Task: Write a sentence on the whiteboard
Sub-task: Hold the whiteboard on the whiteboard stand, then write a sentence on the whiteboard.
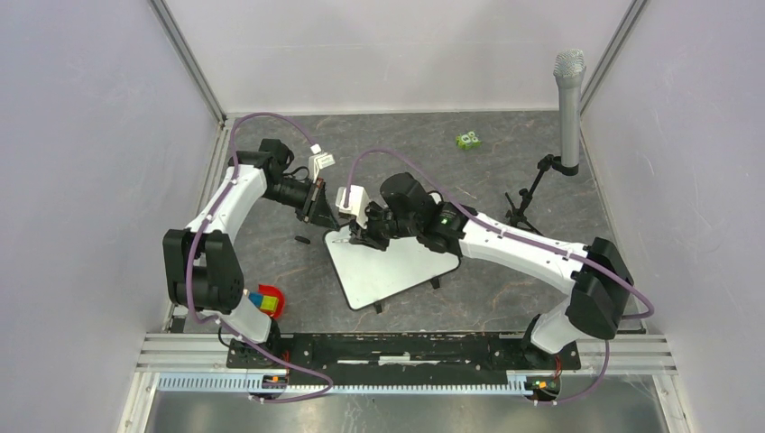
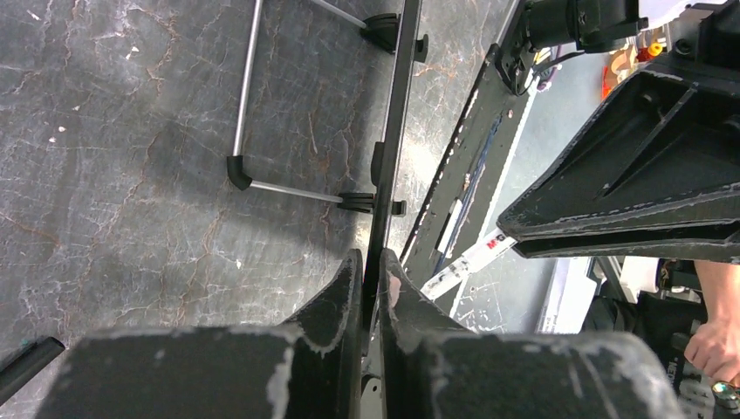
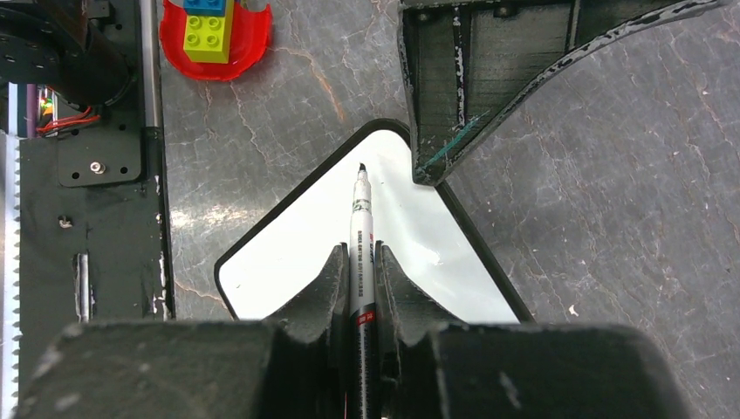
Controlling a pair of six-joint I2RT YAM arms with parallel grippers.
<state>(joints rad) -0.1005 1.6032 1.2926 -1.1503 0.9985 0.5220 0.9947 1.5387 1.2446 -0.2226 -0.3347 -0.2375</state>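
Observation:
The whiteboard (image 1: 388, 266) lies tilted on the dark table, and its white face (image 3: 297, 253) is blank where it shows; no sentence is in view. My left gripper (image 1: 327, 216) is shut on the board's far-left corner. In the left wrist view its fingertips (image 2: 371, 262) pinch the thin black frame (image 2: 393, 131) edge-on. My right gripper (image 3: 359, 253) is shut on a white marker (image 3: 361, 218). The marker's black tip sits over the board near that same corner, close to a left finger (image 3: 471, 78). From above, the right gripper (image 1: 356, 236) hovers at the board's upper left.
A red dish with toy bricks (image 1: 268, 300) sits near the left arm's base. A microphone on a small stand (image 1: 569, 99) is at the back right, and a green item (image 1: 467, 141) lies at the back. Wire legs (image 2: 249, 105) stand out from the board's back.

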